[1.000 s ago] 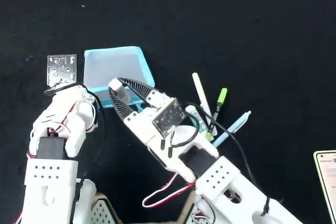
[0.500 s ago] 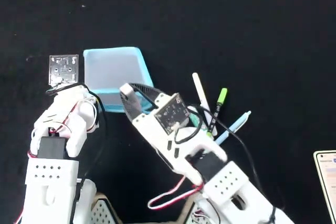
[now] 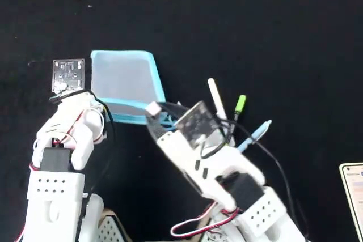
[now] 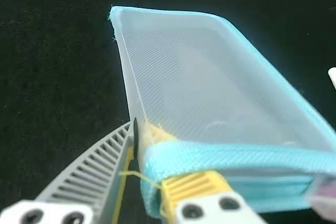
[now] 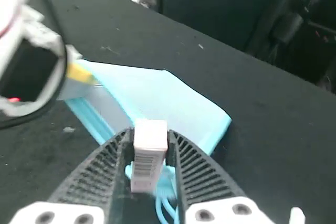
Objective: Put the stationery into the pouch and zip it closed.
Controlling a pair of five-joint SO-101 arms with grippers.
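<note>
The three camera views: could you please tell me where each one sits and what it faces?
High view: fixed above the table, looking down on the pouch, the pens, the left arm and the right arm.
Left wrist view: on the left arm, looking along the left claw, shut on the pouch's edge.
Right wrist view: on the right arm, looking past the right claw, which grips a white block, toward the pouch.
Shared: all three show the pouch.

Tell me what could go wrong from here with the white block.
1. The small white barcoded block in the right gripper hangs at the rim of the light blue mesh pouch; its mouth looks almost flat, so the block may land outside.
2. The left gripper pinches just one corner; a push could tug it free.
</note>
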